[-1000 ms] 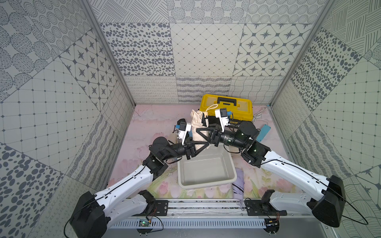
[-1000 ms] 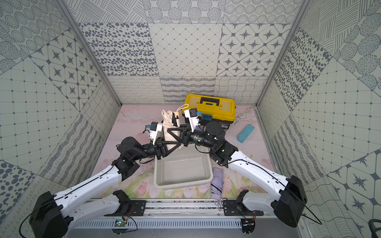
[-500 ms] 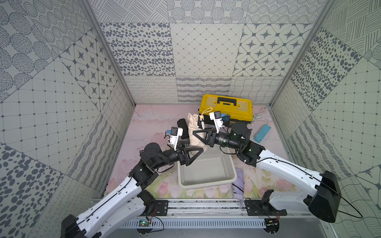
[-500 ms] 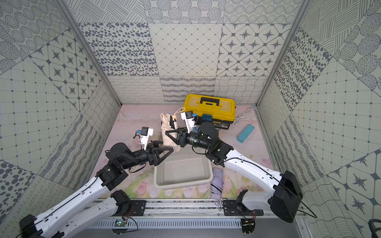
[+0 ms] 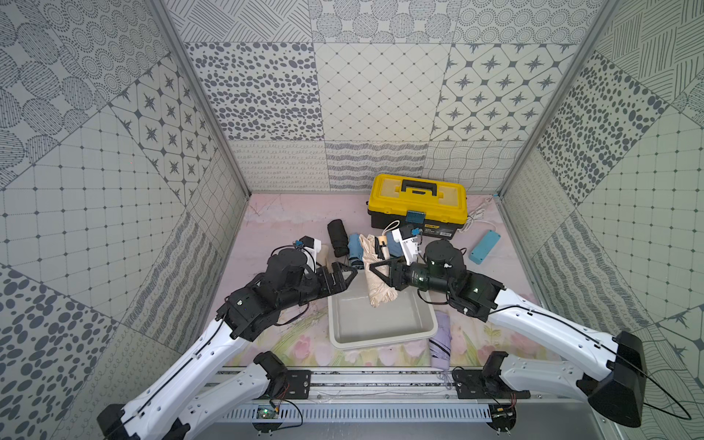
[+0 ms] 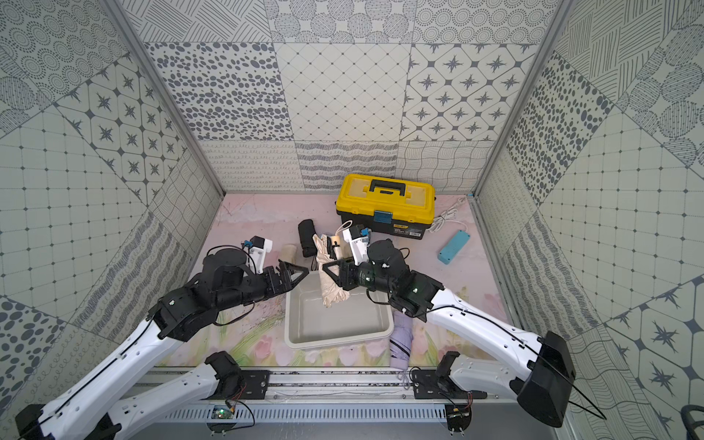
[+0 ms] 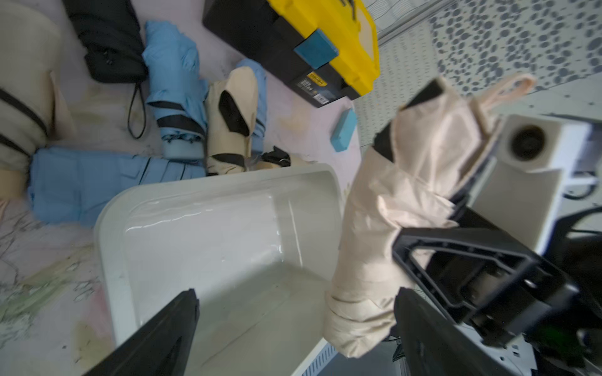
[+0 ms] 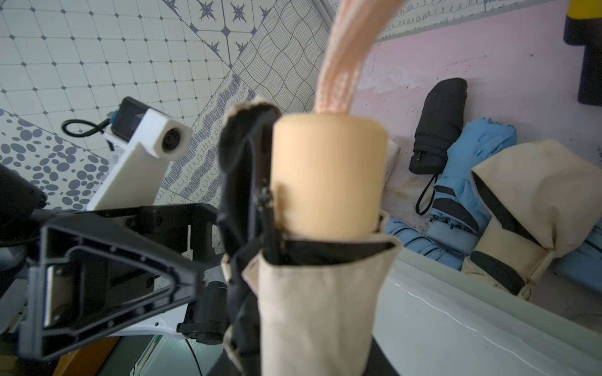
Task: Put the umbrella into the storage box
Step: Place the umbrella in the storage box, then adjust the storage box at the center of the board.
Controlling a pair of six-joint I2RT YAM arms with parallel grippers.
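My right claw (image 5: 381,270) is pinched on the beige folded fabric umbrella (image 5: 378,291), gripping it about mid-length, with the tan handle end above the jaws and the wrapped canopy end below. Its long axis is near upright and tilted a little, handle leaning toward the far wall. The lower end hangs over the far middle part of the white rectangular plastic storage box (image 5: 381,340). Both top views put that lower end inside the rim's outline; whether it touches the box floor I cannot tell. From the claw, the box lies below and slightly toward my base. My left claw (image 7: 293,328) is spread wide and empty, just beside the box's far left corner, jaws aimed across at the umbrella but apart from it. The right arm carries the load — the left is near but idle. My judgement: the coming move turns on laying that long axis down along the box's length, or else the handle end may rest on the far rim. Just beyond that rim lie a blue folded umbrella (image 7: 176,75) and a black folded umbrella (image 7: 107,42) — a careless release could drop mine among them.
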